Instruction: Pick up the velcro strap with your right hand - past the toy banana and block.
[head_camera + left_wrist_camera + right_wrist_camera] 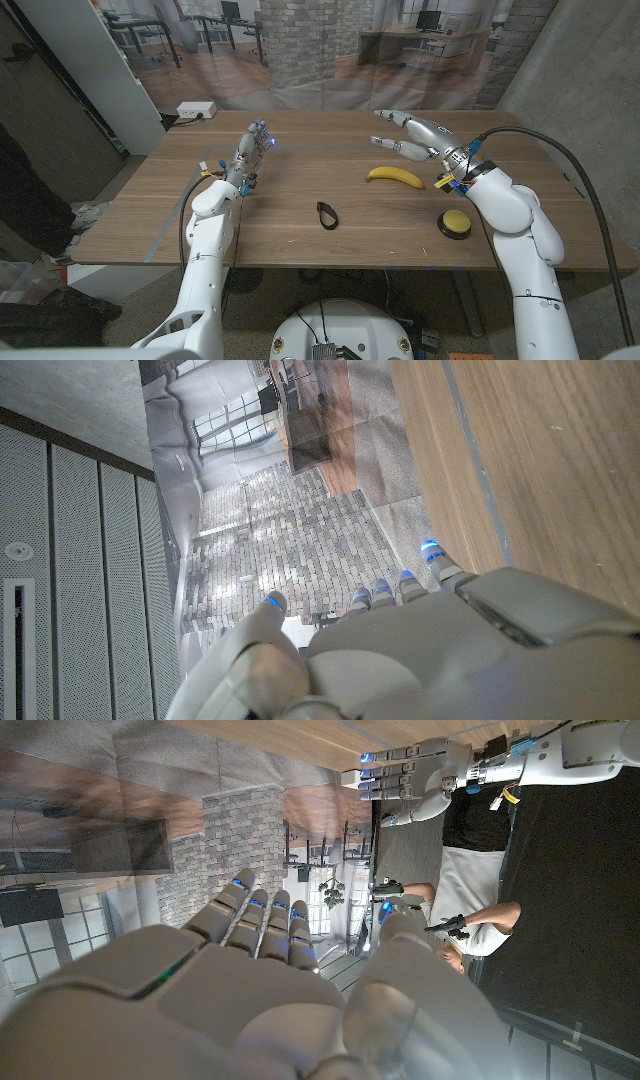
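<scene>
A black velcro strap (pixel 327 214) lies looped on the wooden table (pixel 300 170) near the middle front. The yellow toy banana (pixel 394 175) lies to its right, further back. A yellow round block (pixel 455 222) sits at the front right. My right hand (pixel 410 134) hovers open above the table behind the banana, fingers spread, holding nothing. My left hand (pixel 252 150) stands raised at the left, fingers apart and empty. The right wrist view shows my right hand (pixel 270 990) and, across the table, my left hand (pixel 410 775).
A white power strip (pixel 196 110) lies at the table's back left corner. A person in a white shirt (pixel 475 880) holding controllers stands beyond the table in the right wrist view. A printed office backdrop hangs behind the table.
</scene>
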Action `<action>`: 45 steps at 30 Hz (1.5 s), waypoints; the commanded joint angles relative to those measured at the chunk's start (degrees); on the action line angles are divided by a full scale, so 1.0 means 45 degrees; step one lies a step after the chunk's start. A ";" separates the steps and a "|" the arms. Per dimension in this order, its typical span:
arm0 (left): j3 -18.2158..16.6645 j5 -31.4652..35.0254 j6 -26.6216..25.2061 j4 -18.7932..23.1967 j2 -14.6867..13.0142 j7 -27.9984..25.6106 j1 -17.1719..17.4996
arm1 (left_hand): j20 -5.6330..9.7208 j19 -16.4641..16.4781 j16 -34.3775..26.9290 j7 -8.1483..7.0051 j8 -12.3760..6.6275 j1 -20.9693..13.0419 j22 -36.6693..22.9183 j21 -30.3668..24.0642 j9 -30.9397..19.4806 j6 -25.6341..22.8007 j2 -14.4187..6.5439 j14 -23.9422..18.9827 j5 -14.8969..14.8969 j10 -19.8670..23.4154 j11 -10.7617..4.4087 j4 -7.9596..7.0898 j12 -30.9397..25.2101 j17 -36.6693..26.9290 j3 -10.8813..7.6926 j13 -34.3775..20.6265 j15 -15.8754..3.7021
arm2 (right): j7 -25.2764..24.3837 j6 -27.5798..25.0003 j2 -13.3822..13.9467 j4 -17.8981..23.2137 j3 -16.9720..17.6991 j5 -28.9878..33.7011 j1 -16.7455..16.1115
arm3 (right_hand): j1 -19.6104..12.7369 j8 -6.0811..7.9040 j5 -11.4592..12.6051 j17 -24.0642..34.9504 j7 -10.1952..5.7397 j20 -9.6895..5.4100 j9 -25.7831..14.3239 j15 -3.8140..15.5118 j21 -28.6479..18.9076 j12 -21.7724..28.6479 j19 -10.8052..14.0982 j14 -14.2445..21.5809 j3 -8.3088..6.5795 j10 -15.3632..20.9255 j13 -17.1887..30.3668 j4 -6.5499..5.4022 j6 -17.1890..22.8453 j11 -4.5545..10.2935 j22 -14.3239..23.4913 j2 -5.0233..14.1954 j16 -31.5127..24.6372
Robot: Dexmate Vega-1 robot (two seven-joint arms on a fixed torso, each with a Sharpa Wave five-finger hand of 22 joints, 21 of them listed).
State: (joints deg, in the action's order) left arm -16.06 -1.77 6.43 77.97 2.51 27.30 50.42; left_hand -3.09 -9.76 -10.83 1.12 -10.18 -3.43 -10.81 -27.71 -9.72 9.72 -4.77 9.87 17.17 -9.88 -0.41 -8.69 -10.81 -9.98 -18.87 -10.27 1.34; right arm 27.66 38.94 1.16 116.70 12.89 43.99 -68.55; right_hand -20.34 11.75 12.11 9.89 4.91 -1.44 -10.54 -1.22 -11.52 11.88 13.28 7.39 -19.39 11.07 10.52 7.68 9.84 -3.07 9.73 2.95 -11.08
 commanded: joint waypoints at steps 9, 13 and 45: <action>-0.0098 -0.0061 -0.0079 0.0005 -0.0062 0.0130 0.0049 | -0.0047 -0.1613 -0.0044 0.0072 -0.0032 -0.0010 -0.0019 0.0040 -0.0020 0.1235 -0.0510 0.2608 0.0064 -0.2001 0.0062 -0.0003 -0.0045 -0.0051 0.0056 -0.0055 0.0058 | 0.0433 -0.0261 0.0116 0.0221 -0.0425 0.0556 -0.0101 | -0.0332 -0.0015 0.0044 0.0021 -0.0062 0.0030 -0.0028 0.0054 -0.0076 -0.0065 0.0231 0.0083 -0.0085 0.0102 0.0069 0.0149 0.0066 0.0042 0.0054 0.0116 -0.0050; -0.0114 -0.0062 -0.0078 -0.0031 -0.0075 0.0149 0.0036 | -0.0037 -0.1590 -0.0048 0.0076 -0.0033 -0.0009 -0.0020 0.0048 -0.0020 0.1235 -0.0512 0.2600 0.0065 -0.1981 0.0046 -0.0005 -0.0053 -0.0051 0.0061 -0.0055 0.0063 | 0.0571 -0.0388 0.0134 0.0223 -0.0517 0.0624 -0.0076 | -0.0419 -0.0029 0.0030 0.0023 -0.0072 0.0076 -0.0029 0.0037 -0.0127 -0.0082 0.0389 0.0227 -0.0116 0.0099 0.0071 0.0193 0.0067 0.0047 0.0062 0.0128 -0.0081; -0.0205 0.0075 0.0080 -0.0787 -0.0087 0.0185 -0.0423 | -0.0039 -0.1571 -0.0050 0.0059 -0.0029 0.0000 -0.0026 0.0147 -0.0020 0.1245 -0.0491 0.2600 0.0067 -0.1999 0.0021 -0.0006 -0.0048 -0.0052 0.0109 -0.0055 0.0043 | 0.1067 -0.0870 0.0509 0.0145 -0.1001 0.1459 0.0212 | -0.1489 -0.0046 0.0039 0.0043 -0.0061 0.0075 -0.0033 0.0097 -0.0116 -0.0098 0.0618 0.0563 -0.0521 0.0222 0.0077 0.0585 0.0066 0.0052 0.0067 0.0175 -0.0059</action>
State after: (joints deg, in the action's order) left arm -16.89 -1.82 6.40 75.89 2.11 28.14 49.47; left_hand -3.09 -9.76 -10.83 1.12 -10.18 -3.43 -10.79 -27.10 -9.72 9.72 -4.77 9.87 17.16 -9.88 -0.41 -8.70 -10.81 -9.98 -18.40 -10.27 1.34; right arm 31.55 35.85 2.77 117.44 8.99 48.81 -67.90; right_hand -25.70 11.37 12.10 10.02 4.91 -1.03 -10.53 -0.93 -12.09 11.30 15.52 9.11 -21.36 11.36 10.52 10.12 9.83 -2.78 9.86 3.80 -11.08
